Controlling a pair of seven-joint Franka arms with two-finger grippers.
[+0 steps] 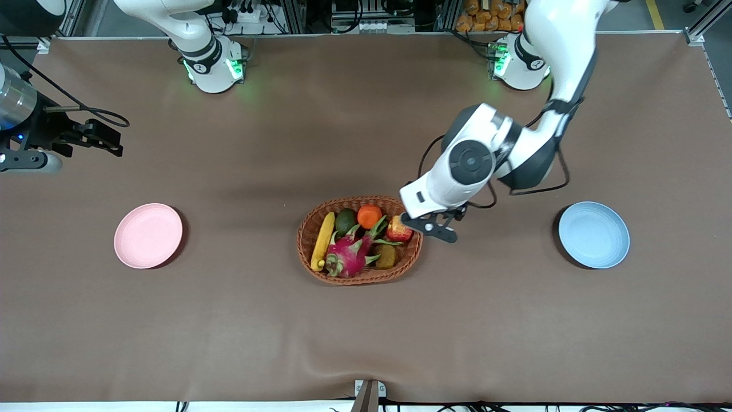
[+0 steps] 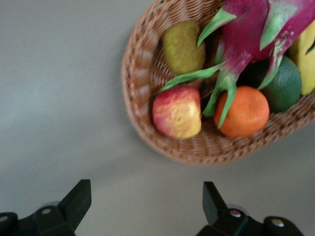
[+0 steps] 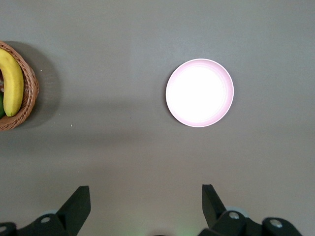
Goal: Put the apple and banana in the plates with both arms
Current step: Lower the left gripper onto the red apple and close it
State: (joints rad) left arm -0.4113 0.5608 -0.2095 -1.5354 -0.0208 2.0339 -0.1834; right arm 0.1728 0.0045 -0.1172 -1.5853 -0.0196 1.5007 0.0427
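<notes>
Wicker basket sits mid-table w/ banana, dragon fruit, orange & apple inside. Left gripper hangs over basket rim just beside apple, fingers spread, holding nothing. Right gripper waits open, up over brown table near pink plate. Blue plate bare too.

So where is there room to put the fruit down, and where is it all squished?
Both plates are bare: the pink plate toward the right arm's end and the blue plate toward the left arm's end. Bare brown table lies between each plate and the basket. The basket is crowded, with the apple, the banana and other fruit packed together.
</notes>
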